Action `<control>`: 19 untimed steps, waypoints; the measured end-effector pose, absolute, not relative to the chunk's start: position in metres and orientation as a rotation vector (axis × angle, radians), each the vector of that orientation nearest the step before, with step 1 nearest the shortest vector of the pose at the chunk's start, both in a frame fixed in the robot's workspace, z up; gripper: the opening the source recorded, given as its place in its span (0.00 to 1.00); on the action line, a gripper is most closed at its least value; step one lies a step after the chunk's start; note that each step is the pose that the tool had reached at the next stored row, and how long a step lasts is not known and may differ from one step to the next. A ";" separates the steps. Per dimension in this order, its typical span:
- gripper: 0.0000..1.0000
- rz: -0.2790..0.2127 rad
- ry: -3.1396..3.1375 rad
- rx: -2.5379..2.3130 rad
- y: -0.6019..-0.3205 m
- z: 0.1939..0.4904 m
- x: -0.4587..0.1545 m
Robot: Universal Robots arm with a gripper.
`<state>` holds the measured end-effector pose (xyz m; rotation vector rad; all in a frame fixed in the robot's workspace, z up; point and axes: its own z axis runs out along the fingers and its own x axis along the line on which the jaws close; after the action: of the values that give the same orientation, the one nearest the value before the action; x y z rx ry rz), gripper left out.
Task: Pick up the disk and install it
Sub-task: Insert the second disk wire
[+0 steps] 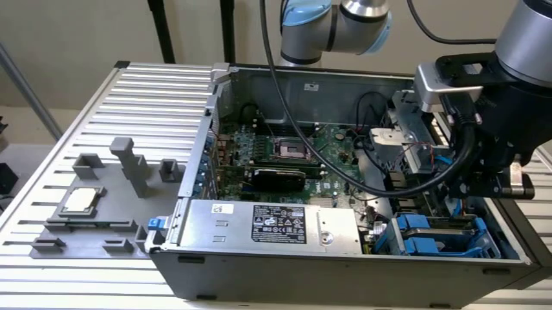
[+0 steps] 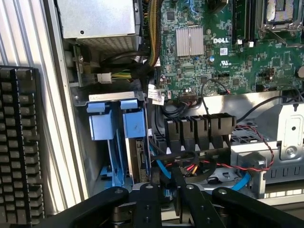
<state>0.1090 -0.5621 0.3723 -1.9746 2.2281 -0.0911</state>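
The disk [image 2: 137, 156] stands on edge in the drive cage of the open computer case, held between blue plastic rails [image 2: 116, 124]. Only its thin grey side shows, and its label is hidden. My gripper [image 2: 166, 190] hovers just beside that cage, its two black fingers [image 2: 147, 204] a narrow gap apart with nothing between them. In the exterior view the same blue rails [image 1: 431, 236] sit in the case's near corner on the exterior view's right, under the arm's black wrist [image 1: 492, 129].
A silver box with a black label [image 1: 276, 223] fills the case's near side. The green motherboard [image 2: 213, 57] and loose cables [image 2: 190, 166] lie beside the cage. A grey fixture holding a small square chip [image 1: 79, 200] sits on the slatted table [image 1: 155, 90].
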 end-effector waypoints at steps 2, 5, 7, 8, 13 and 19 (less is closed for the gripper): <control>0.24 -0.090 2.233 -1.971 -0.562 0.372 0.109; 0.24 -0.090 2.241 -1.965 -0.562 0.372 0.109; 0.24 -0.090 2.244 -1.961 -0.562 0.371 0.109; 0.21 -0.090 2.245 -1.960 -0.563 0.371 0.109; 0.16 -0.091 2.250 -1.955 -0.565 0.371 0.108; 0.16 -0.092 2.243 -1.949 -0.569 0.370 0.087</control>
<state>0.0872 -0.5692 0.3703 -1.9487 2.2432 -0.0922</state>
